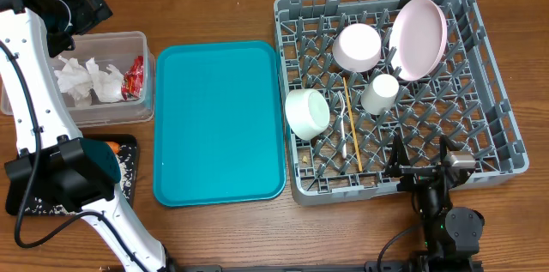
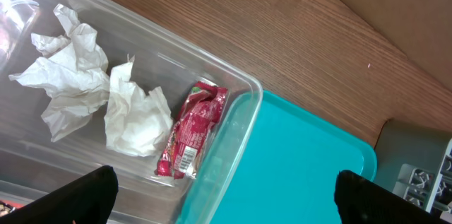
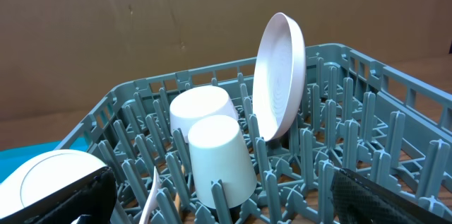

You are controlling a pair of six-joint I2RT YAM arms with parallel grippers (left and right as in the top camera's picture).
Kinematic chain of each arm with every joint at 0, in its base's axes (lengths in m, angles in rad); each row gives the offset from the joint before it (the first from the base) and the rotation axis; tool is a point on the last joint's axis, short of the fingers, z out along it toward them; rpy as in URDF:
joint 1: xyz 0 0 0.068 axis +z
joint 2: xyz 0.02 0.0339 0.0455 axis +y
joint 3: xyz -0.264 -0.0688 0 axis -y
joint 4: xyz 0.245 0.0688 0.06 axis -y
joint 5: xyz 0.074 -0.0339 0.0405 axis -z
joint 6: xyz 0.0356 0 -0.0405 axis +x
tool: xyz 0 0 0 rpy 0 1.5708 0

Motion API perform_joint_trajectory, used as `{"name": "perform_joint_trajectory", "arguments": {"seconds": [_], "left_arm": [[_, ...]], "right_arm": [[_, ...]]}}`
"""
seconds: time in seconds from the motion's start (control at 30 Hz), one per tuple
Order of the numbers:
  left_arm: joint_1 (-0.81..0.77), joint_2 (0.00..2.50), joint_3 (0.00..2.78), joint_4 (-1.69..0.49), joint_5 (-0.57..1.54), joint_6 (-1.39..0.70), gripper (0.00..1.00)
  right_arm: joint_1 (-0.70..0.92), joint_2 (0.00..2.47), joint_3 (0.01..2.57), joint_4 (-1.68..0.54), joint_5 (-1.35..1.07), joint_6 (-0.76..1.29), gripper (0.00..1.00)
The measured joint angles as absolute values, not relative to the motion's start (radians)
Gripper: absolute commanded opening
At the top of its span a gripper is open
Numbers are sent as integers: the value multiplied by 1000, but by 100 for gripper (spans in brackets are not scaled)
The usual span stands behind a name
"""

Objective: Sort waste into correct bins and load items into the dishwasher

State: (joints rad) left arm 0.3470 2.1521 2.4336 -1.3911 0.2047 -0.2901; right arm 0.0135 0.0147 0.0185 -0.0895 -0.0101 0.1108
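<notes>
The clear tub (image 1: 103, 109) at the left holds white napkin balls (image 2: 70, 75) and a red wrapper (image 2: 192, 131). My left gripper (image 2: 226, 203) hangs open above the tub's right rim, with nothing between its fingers. The black tray (image 1: 127, 169) in front holds an orange carrot (image 1: 111, 145) and pale specks. In the grey dish rack (image 1: 506, 135) stand the pink-white plate (image 3: 279, 75), a bowl (image 3: 201, 107), the small cup (image 3: 219, 157), a second bowl (image 3: 49, 174), the fork (image 1: 347, 130) and the wooden stick (image 1: 346, 100). My right gripper (image 1: 425, 162) is open at the rack's front edge, holding nothing.
A big teal serving tray (image 1: 219, 122) lies bare between the tub and the rack. The left arm's white links (image 1: 34, 109) cross over the tub's left side and the black tray. Brown cardboard walls stand behind the table.
</notes>
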Motion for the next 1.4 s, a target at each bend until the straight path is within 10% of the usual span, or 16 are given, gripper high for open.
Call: {"name": "perform_joint_trajectory", "arguments": {"seconds": [0.83, 1.4], "left_arm": [[347, 2116, 2434, -1391, 204, -290, 100], [278, 1425, 2455, -1391, 195, -285, 100]], "right_arm": [[14, 15, 19, -91, -11, 108, 100], [14, 15, 19, -90, -10, 108, 100]]}}
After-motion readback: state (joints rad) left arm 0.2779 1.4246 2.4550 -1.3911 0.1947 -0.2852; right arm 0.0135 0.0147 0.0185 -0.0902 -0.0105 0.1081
